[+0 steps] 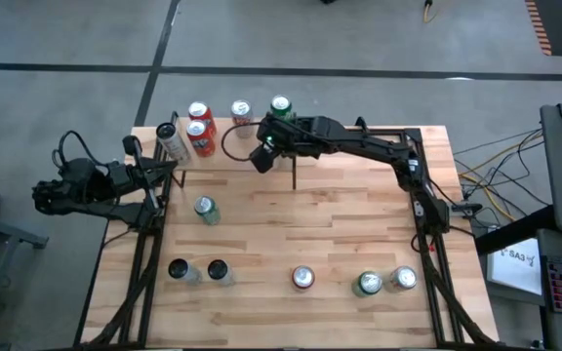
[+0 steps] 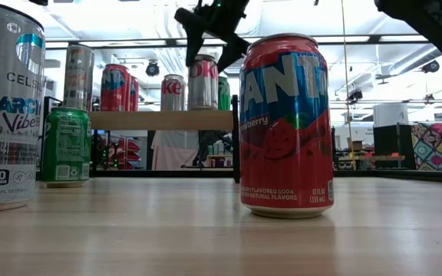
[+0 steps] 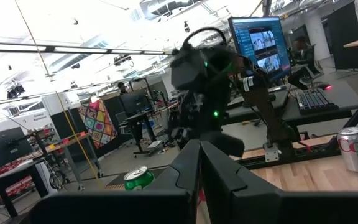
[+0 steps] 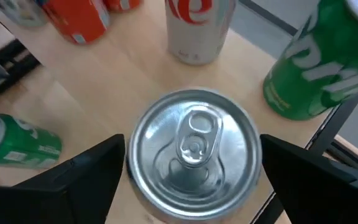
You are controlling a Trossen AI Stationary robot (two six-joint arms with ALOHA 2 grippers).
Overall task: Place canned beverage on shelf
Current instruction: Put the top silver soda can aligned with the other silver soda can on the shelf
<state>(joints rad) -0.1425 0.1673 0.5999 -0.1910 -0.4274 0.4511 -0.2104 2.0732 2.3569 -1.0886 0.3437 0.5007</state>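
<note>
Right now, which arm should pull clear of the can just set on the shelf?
Right. Its end effector is open, fingers either side of the silver can on the shelf. Left end effector sits shut at the table's left edge.

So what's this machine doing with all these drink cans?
It is stocking a small light-wood shelf with black posts at the far side of the table. The right hand is open directly above a silver-topped can standing on that shelf, among a silver Diet Coke can and a green Sprite can. The fingers flank the can without visibly touching it. The left hand is shut, parked off the table's left edge. More cans wait on the table.
</note>
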